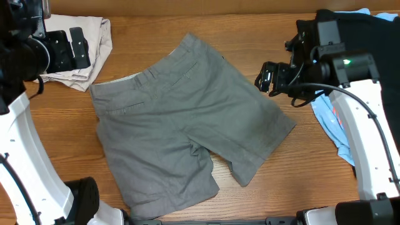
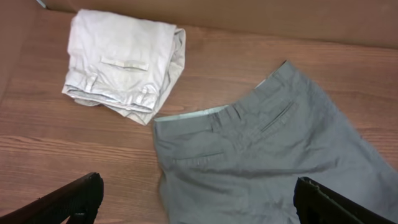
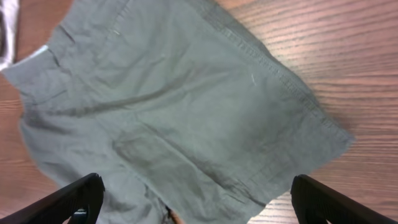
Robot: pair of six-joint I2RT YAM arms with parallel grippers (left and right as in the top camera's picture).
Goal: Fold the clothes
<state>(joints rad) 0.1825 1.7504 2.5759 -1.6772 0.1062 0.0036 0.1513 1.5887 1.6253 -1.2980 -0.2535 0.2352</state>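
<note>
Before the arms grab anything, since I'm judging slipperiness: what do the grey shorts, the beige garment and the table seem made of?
Grey shorts: matte woven cloth, likely cotton twill; soft creases, stitched hems. Beige garment: similar matte woven cloth, folded, with a stitched pocket welt. Table: wood or wood-look laminate, faint sheen, grain lines; which one is unclear.

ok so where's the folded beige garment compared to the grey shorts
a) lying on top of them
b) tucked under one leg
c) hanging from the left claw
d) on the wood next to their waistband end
d: the folded beige garment lies on the bare table, next to the waistband corner of the grey shorts, neither on them nor under them, and nothing is lifting it.
</note>
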